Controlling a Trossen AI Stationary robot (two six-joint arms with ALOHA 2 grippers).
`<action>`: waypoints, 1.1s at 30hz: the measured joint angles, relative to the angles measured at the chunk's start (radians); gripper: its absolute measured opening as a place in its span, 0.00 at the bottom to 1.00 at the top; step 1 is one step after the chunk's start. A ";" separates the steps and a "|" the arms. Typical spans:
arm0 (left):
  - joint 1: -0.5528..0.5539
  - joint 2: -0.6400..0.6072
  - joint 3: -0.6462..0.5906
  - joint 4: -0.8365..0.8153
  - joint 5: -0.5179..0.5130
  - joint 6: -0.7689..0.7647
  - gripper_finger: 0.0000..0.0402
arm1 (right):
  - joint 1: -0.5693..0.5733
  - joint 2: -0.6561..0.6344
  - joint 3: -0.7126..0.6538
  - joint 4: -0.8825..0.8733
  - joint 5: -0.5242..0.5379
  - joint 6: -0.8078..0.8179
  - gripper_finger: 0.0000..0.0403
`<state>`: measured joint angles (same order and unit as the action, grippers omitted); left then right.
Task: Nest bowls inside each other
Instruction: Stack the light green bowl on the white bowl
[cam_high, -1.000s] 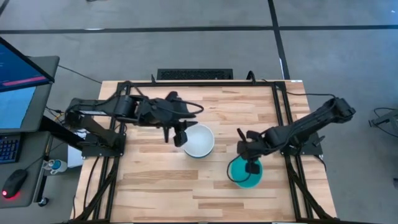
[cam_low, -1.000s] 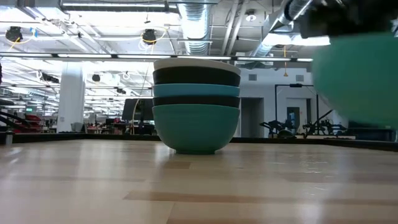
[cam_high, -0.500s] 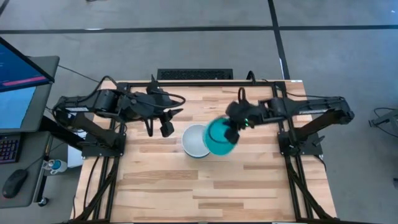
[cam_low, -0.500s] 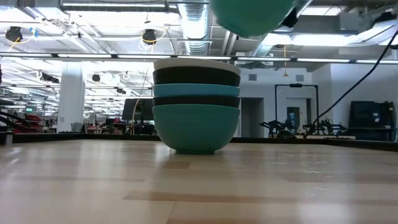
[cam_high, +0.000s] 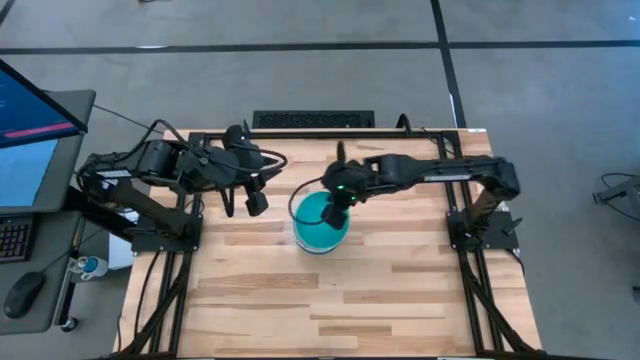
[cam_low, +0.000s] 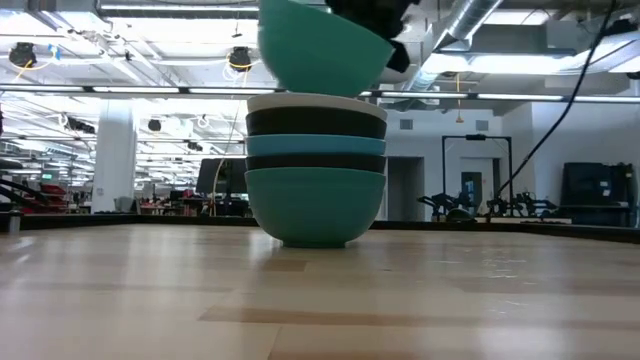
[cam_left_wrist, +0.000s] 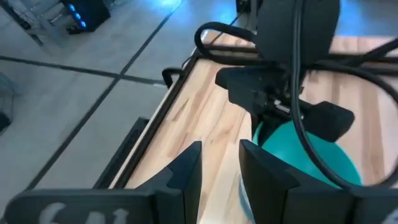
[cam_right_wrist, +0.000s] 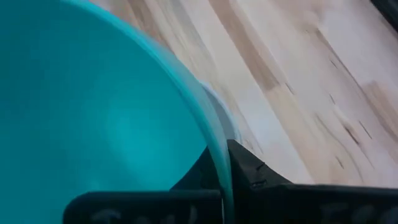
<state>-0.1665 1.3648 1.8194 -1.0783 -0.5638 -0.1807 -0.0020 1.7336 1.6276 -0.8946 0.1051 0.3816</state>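
Since half a second ago the right gripper (cam_high: 340, 196) has carried the cyan bowl (cam_low: 320, 45) from beside the stack to right over it; a second ago that bowl was still down near the table's front right. Right gripper's fingers are pinched on the bowl's rim, one inside and one outside, as the right wrist view shows (cam_right_wrist: 245, 171). Bowl hangs tilted below the gripper, its base just above the white bowl (cam_low: 316, 101) that tops the stack (cam_low: 316, 170); cannot tell if they touch. From above the held bowl covers nearly the whole stack (cam_high: 321, 224).

Stack under the gripper, top to bottom: white, black, cyan, black, dark teal, resting on the wooden table (cam_high: 400, 300).

Left gripper (cam_high: 254, 201) has pulled back away from the stack, off to its side near the table's rear left, fingers apart (cam_left_wrist: 186, 171) and holding nothing. Its wrist view looks across at the right gripper and the cyan bowl (cam_left_wrist: 311, 155).
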 joint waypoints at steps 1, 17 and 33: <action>0.000 -0.003 0.000 -0.018 0.000 -0.003 0.25 | 0.002 0.021 0.021 0.000 -0.001 -0.007 0.04; 0.000 -0.027 0.000 -0.069 -0.001 0.012 0.25 | -0.001 0.156 0.148 -0.172 -0.064 -0.076 0.17; 0.000 -0.034 -0.005 -0.073 -0.001 0.038 0.25 | -0.088 0.217 0.146 -0.145 -0.188 -0.132 0.23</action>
<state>-0.1665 1.3312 1.8149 -1.1512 -0.5652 -0.1425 -0.0895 1.9502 1.7737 -1.0395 -0.0831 0.2498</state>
